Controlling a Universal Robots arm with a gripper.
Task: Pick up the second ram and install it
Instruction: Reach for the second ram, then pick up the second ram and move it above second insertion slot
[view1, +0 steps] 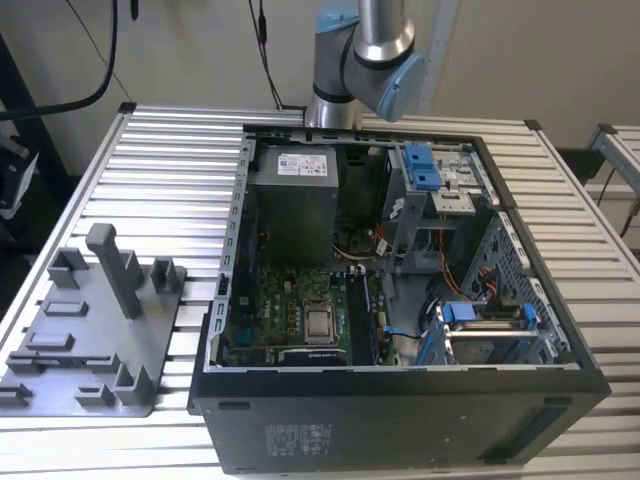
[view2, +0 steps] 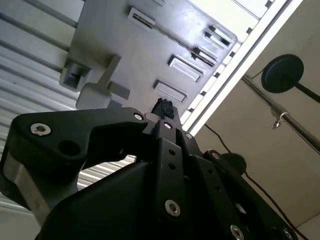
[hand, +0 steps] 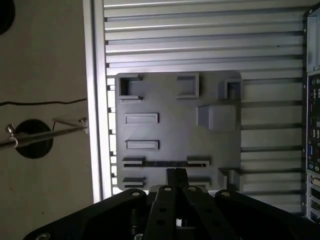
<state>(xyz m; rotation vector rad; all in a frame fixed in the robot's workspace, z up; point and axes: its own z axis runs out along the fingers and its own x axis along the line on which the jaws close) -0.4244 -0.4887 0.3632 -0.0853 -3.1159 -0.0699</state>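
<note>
Grey plastic fixture tray (view1: 60, 345) sits on a slatted aluminium worktop (view1: 170, 150), just beside an open desktop computer case (view1: 400, 405) and on the exterior view's left of it. A Universal Robots arm (view1: 365, 50) rises behind the case at the far edge of the worktop.

Inside the case, a green motherboard (view1: 285, 300) lies flat with its processor socket (view1: 320, 323) near the front wall. A grey power-supply box (view1: 295, 195) stands behind the board. Blue-latched drive bays (view1: 422, 165) are on the exterior view's right.

In the first wrist view, the camera looks straight down on the tray (hand: 165, 100). The second ram (hand: 165, 163), a thin dark stick, rests on edge between a pair of slotted brackets moulded into the tray. A second bracket pair (hand: 134, 181) lies just beside it, nearer the tray's edge.

The black fingers (hand: 172, 176) hang above the tray, clear of it, and their tips line up close to the stick. The fingers are drawn together and hold nothing.

In the second wrist view, the fingers (view2: 163, 107) point down at the same tray (view2: 150, 55). The tray's tall grey post (view2: 100, 90) stands near them.
</note>
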